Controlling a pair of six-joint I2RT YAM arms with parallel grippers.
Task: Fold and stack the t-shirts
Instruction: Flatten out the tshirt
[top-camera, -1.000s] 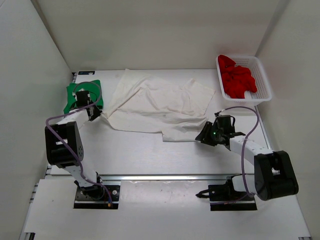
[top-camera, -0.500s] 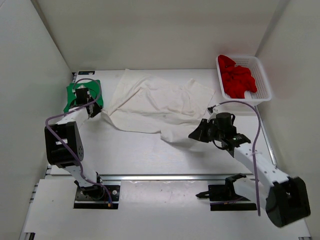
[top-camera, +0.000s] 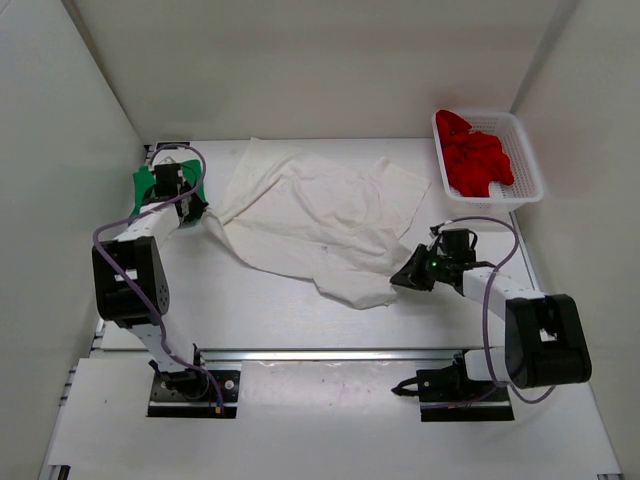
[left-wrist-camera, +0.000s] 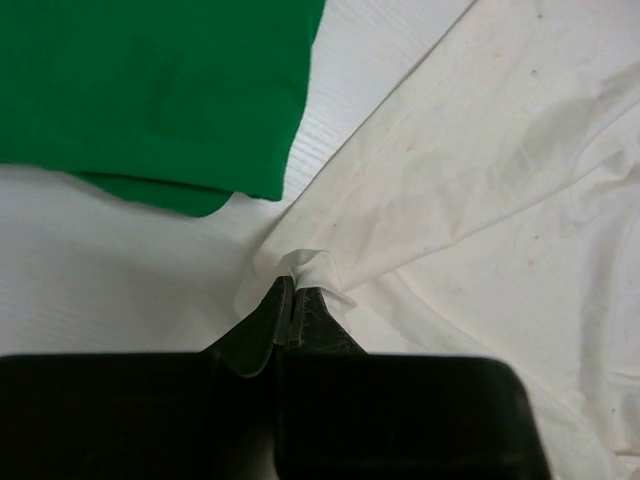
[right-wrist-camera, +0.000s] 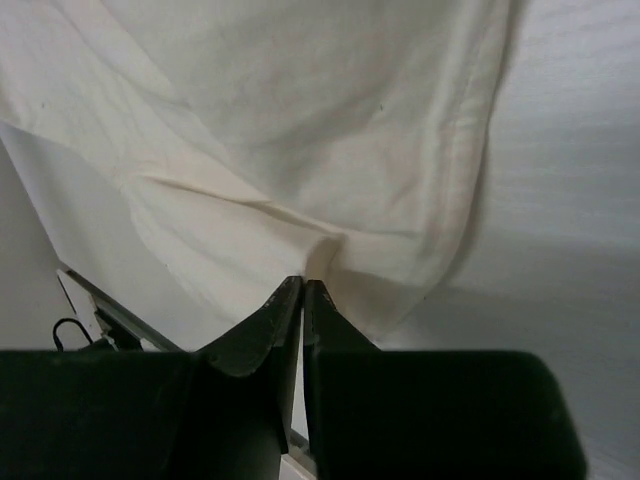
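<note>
The white t-shirt (top-camera: 320, 215) lies spread and wrinkled across the middle of the table. My left gripper (top-camera: 200, 214) is shut on its left corner, which shows pinched between the jaws in the left wrist view (left-wrist-camera: 292, 288). My right gripper (top-camera: 402, 281) is shut on the shirt's near right edge, seen in the right wrist view (right-wrist-camera: 303, 288) with the cloth (right-wrist-camera: 300, 130) hanging off it. The folded green t-shirt (top-camera: 147, 184) lies at the far left, beside the left gripper, and also shows in the left wrist view (left-wrist-camera: 150, 90). The red t-shirt (top-camera: 473, 156) is bunched in the basket.
The white mesh basket (top-camera: 530, 170) stands at the back right corner. White walls close in the table on the left, back and right. The arm bases and a metal rail (top-camera: 330, 355) lie along the near edge.
My right gripper swung left, then back and nearer, pulling the shirt's near right edge toward the front. My left gripper moved back and a little right with its corner.
</note>
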